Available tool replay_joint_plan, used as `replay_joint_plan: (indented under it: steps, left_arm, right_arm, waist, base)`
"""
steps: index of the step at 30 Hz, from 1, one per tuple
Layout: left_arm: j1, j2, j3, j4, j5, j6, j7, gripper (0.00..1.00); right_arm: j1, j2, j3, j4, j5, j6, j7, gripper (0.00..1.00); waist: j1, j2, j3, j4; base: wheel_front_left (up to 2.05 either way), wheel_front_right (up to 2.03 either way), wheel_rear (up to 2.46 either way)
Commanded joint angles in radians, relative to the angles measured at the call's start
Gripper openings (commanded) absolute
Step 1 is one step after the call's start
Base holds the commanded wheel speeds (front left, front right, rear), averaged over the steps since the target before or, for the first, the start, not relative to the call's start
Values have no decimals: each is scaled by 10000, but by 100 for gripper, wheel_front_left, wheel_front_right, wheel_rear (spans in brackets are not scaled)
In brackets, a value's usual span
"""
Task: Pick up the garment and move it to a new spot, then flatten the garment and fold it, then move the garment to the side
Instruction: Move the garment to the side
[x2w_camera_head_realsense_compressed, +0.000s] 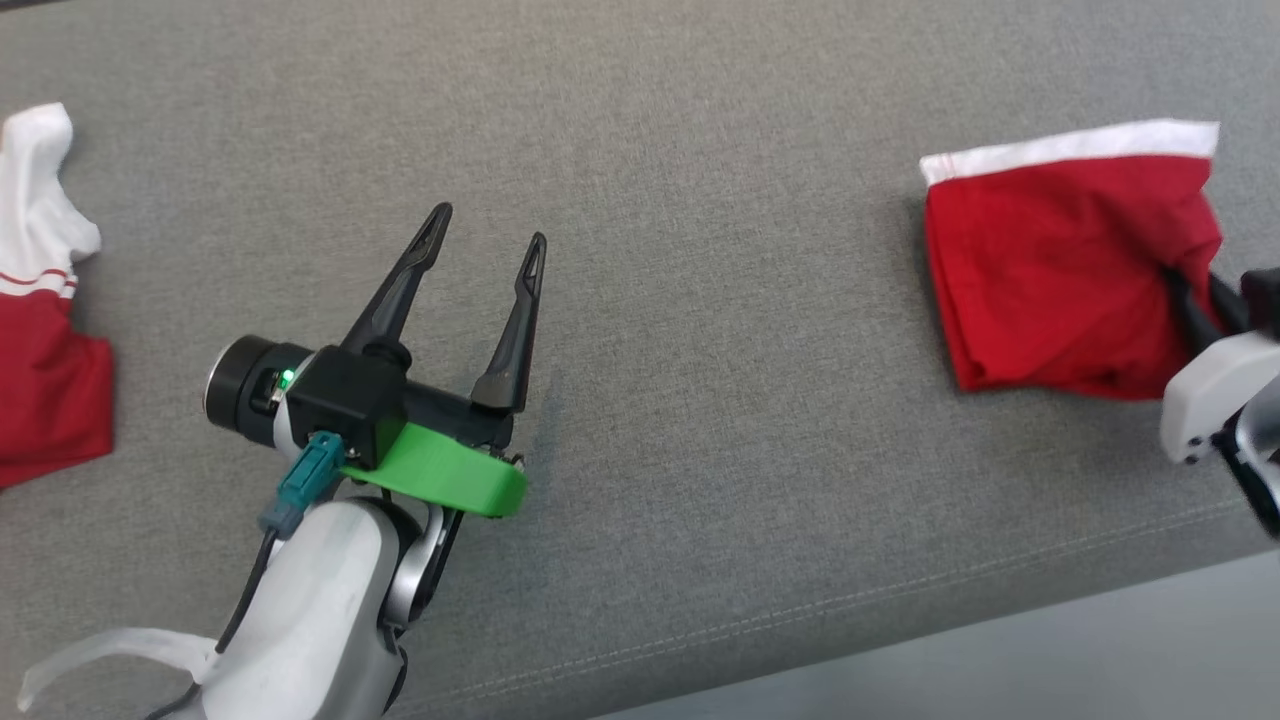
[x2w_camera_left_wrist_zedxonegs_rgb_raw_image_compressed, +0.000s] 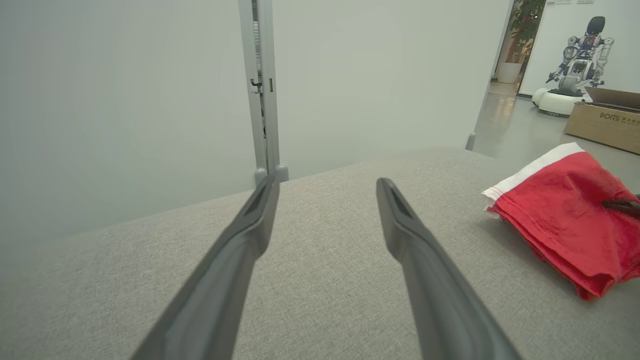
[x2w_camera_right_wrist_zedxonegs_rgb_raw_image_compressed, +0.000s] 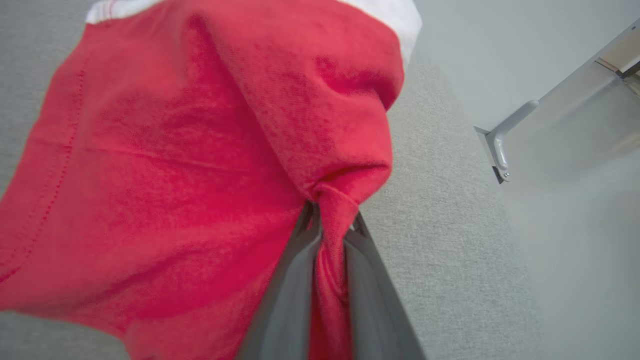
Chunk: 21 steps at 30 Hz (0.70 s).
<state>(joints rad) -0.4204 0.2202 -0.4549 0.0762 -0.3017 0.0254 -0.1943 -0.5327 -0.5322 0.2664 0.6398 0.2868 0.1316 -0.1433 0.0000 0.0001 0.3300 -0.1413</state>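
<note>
The fingers of the right gripper (x2w_camera_right_wrist_zedxonegs_rgb_raw_image_compressed: 327, 216) are pinching a bunched corner of the folded red cloth garment (x2w_camera_head_realsense_compressed: 1050, 270), whose white band is facing the far edge of the grey fabric-covered desk (x2w_camera_head_realsense_compressed: 700, 150). The fingers of the left gripper (x2w_camera_head_realsense_compressed: 488, 225) are standing wide apart.

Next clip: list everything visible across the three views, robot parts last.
folded garment: one, red with white band, right part of the surface
second garment: one, red and white, crumpled, left edge of head view
upholstered surface: one, grey, beneath both garments
partition panels: pale grey, behind the surface
cardboard box: one, brown, background floor
another robot: one, white and grey, beyond the box
potted plant: one, green, white pot, background
left gripper: one, black, open, over bare surface
right gripper: one, dark, shut on the folded garment
</note>
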Motion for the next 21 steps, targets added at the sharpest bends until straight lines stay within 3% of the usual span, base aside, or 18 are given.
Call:
replay_joint_plan:
  steps: [1,10,11,12,13,21]
  left_arm:
    - [-233,45,-3,-19,87,-47,10,100]
    - [-1213,-96,-472,-593,416,-286,258,100]
    - [-1283,-105,-497,-645,427,-304,272,100]
    - [-1347,-101,-516,-698,454,-309,296,100]
    - [-1390,-90,-524,-751,486,-306,303,100]
    - [-1497,-78,-657,-815,469,-327,254,100]
  right_arm:
    - [-210,-89,-34,76,-16,-18,-110,0]
    - [-2512,-929,-364,1855,-133,-18,-617,5]
    - [-2675,-901,-383,2007,-180,-18,-655,13]
    - [-2869,-899,-441,2169,-248,-18,-718,39]
    - [-3070,-863,-551,2342,-267,-18,-760,100]
    - [-3809,-579,-1580,3483,-904,-18,-1174,100]
  waist:
    - [0,-1,681,-413]
    - [0,-1,1681,-104]
    - [0,-1,1756,-81]
    - [0,-1,1830,-69]
    - [0,-1,1897,-67]
    - [0,-1,1985,9]
  base:
    - [0,0,0]
    - [0,0,0]
    - [0,0,0]
    - [0,0,0]
    - [0,0,0]
    - [0,0,0]
